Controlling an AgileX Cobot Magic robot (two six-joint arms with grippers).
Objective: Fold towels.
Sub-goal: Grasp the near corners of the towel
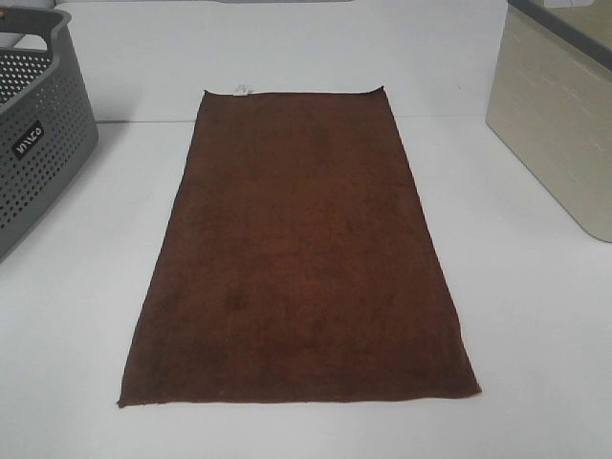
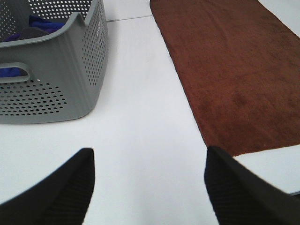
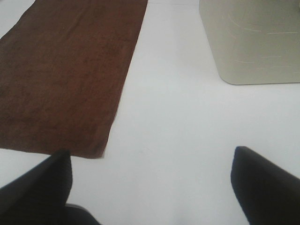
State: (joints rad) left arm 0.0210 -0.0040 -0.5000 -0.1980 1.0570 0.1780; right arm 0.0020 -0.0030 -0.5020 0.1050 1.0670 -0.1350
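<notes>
Left fingers: the left gripper [image 2: 149, 151] has its two dark fingers [image 2: 70, 187] spread wide with only bare table between them; it holds nothing.
Right fingers: the right gripper [image 3: 151, 151] is likewise spread wide and holds nothing, one finger [image 3: 262, 183] over bare table and the other just off the towel's near corner.
Arm positions: neither gripper shows in the high view, so both appear to sit back at the near edge, one on each side of the cloth.
Towel: the dark reddish-brown towel [image 1: 301, 258] lies flat and fully spread in the middle of the white table [image 1: 535, 335], its long sides running away from the robot and its white tag [image 1: 241, 90] at the far short edge.
Surroundings: a grey perforated basket [image 1: 38, 143] stands to the left with blue cloth [image 2: 42, 23] inside, and a beige bin [image 1: 559, 124] stands to the right; both are apart from the towel.
Done: the towel looks smoothed out and ready, with no crease or fold visible.
Left: by this judgement every fold remains, starting with a grip on the two near corners.
</notes>
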